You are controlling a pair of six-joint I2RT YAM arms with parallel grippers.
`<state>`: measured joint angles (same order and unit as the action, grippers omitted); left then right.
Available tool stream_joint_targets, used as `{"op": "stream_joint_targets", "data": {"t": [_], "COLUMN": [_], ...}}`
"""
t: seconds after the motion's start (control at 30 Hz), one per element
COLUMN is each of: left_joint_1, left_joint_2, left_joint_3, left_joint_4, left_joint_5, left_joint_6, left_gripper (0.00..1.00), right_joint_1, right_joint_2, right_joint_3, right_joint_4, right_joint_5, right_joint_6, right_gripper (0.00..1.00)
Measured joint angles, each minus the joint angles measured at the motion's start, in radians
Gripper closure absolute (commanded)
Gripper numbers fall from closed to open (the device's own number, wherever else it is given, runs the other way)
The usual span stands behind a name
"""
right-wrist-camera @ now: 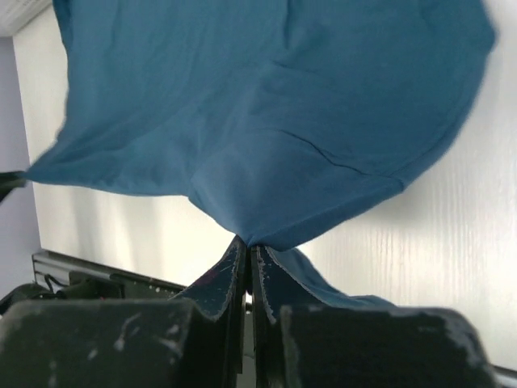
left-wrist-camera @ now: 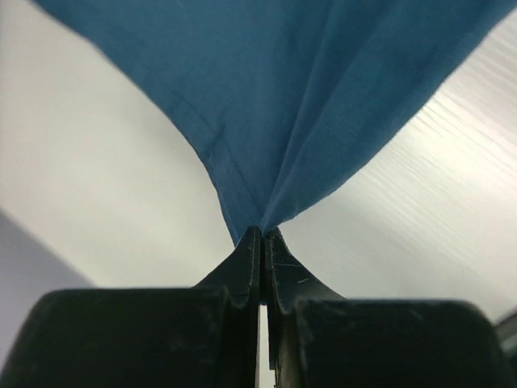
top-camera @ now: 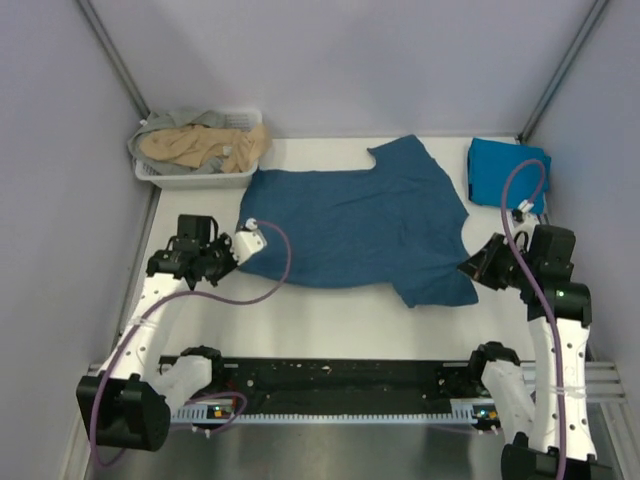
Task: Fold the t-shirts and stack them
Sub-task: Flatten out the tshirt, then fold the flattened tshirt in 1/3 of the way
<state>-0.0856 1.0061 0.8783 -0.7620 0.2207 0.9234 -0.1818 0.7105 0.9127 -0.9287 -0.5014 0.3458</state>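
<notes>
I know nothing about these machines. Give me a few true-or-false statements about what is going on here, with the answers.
1. The left pincer and the right pincer are each shut on the dark teal shirt. True.
2. The dark teal shirt is folded into a small square. False: it is spread out, with its near edge held up off the table.
3. The white basket is empty. False: tan cloth and grey cloth are piled in it.
4. A cyan shirt sits near the table's far right corner. True.
</notes>
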Motion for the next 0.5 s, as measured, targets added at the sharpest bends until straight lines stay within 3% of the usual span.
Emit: {"op": "stream_joint_targets", "data": {"t": [0.2, 0.5], "left_joint_1": [0.0, 0.0], "left_joint_2": [-0.036, -0.079], "left_joint_3": [-0.198, -0.237], "left_joint_4": [-0.139, -0.196], "left_joint_5": [0.005, -0.036], "left_joint_6": [-0.008, -0.058], "left_gripper": [1.0, 1.0], "right_joint_1": [0.0, 0.0], "right_joint_2": [-0.089, -0.082], "right_joint_3": [-0.108, -0.16], "right_joint_4": [-0.069, -0.066], "right_joint_5": [-0.021, -0.032], "right_joint_6": [0.026, 0.041], "right_gripper": [1.0, 1.0]}}
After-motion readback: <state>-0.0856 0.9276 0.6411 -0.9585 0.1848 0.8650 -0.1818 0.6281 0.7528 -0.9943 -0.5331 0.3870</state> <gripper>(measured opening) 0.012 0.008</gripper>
